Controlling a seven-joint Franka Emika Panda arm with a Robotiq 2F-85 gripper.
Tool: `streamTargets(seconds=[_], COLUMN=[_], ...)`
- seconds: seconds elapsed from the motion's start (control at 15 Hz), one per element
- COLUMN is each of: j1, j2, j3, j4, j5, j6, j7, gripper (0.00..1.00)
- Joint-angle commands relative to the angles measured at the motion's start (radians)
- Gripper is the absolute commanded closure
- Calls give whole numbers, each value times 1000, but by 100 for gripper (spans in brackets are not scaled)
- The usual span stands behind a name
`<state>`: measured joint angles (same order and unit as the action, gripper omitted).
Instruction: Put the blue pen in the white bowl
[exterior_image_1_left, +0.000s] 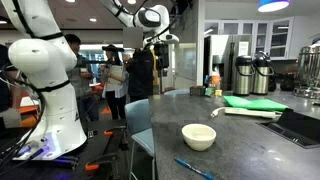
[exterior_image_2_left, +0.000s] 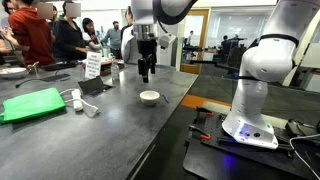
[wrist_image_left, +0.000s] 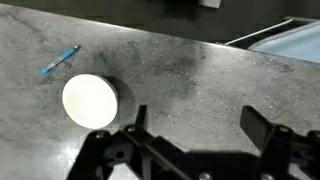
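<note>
The blue pen (wrist_image_left: 60, 61) lies flat on the grey stone table, a short way from the white bowl (wrist_image_left: 90, 100). In an exterior view the pen (exterior_image_1_left: 195, 170) lies near the table's front edge, with the bowl (exterior_image_1_left: 198, 136) just behind it. The bowl (exterior_image_2_left: 149, 97) is empty. My gripper (wrist_image_left: 197, 125) is open and empty. It hangs well above the table (exterior_image_2_left: 147, 68), above and beside the bowl. It also shows high up in an exterior view (exterior_image_1_left: 155, 40). I can make out the pen in the exterior view that shows the robot base at the right.
A flat green sheet (exterior_image_2_left: 33, 103) lies on the table, also seen in the other exterior view (exterior_image_1_left: 255, 102), with a dark tray (exterior_image_1_left: 300, 125) beside it. Thermos jugs (exterior_image_1_left: 252, 75) stand at the back. People stand beyond the table (exterior_image_2_left: 60, 35). A small sign (exterior_image_2_left: 93, 66) stands at the table's far end.
</note>
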<state>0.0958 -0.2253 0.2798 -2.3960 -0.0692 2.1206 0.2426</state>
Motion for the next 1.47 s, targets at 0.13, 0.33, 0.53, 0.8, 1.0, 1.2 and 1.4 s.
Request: streamTargets(seconds=[0.13,0.33,0.53,0.8,1.0,1.2,1.4], j1=[25,25,6,-46,-85,-116,-136], j2=[2,2,35,117,165,192,206], j3=[-24,-24,-20,-77,-153,-223,-271], j4=[2,2,30,63,57,31,-6], j5=[-6,-6,-42,-64,-47,-17,10], j6=[-2,-2,-13,22,78,157,218], j7=[5,5,93,266,328,380,457], gripper=[0,0,0,0,0,0,0])
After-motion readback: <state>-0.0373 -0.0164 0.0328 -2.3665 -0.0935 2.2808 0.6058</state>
